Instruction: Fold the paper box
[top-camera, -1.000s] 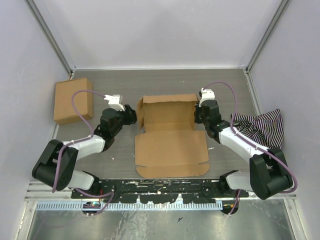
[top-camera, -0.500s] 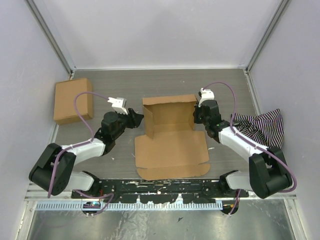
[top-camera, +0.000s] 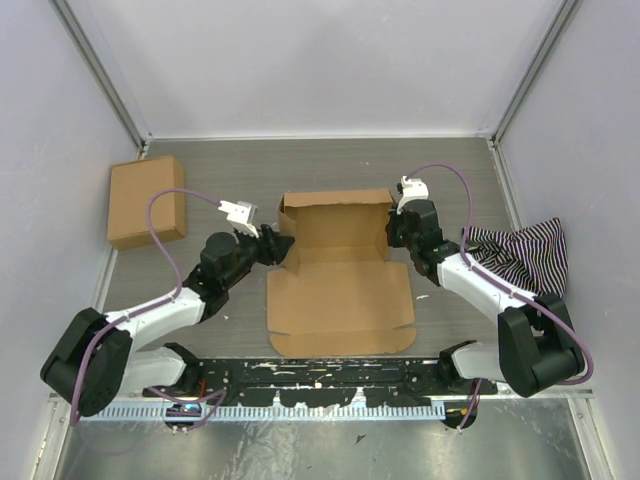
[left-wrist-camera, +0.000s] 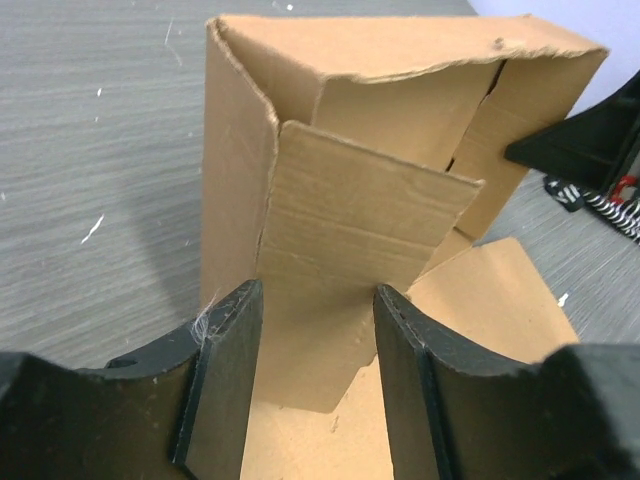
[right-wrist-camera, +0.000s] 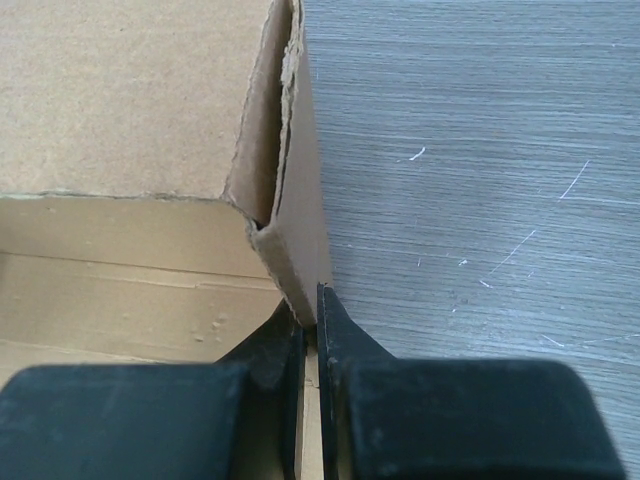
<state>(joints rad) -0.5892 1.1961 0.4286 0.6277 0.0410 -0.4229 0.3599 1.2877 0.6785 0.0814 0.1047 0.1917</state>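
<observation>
- Brown die-cut cardboard paper box (top-camera: 340, 290) is located mid-frame on the grey worktop (top-camera: 330, 165); back and side walls are raised, front panel is laid flat.
- Left claw (left-wrist-camera: 318, 290) is spread open, both fingers on the outer side of the box's left inner flap.
- Right claw (right-wrist-camera: 310, 300) is pinched closed on the box's right wall edge.
- A second, ready-made brown cardboard box (top-camera: 147, 200) is seen upper left, well apart.

L gripper (top-camera: 276, 243) has pushed fwd & to its right; L arm (top-camera: 150, 310) now stretched out, elbow lower. Paper box (top-camera: 340, 300): L side flap (left-wrist-camera: 360, 215), before splayed just ahead of the tips, has swung inward & now sits just ahead of the spread fingers.
</observation>
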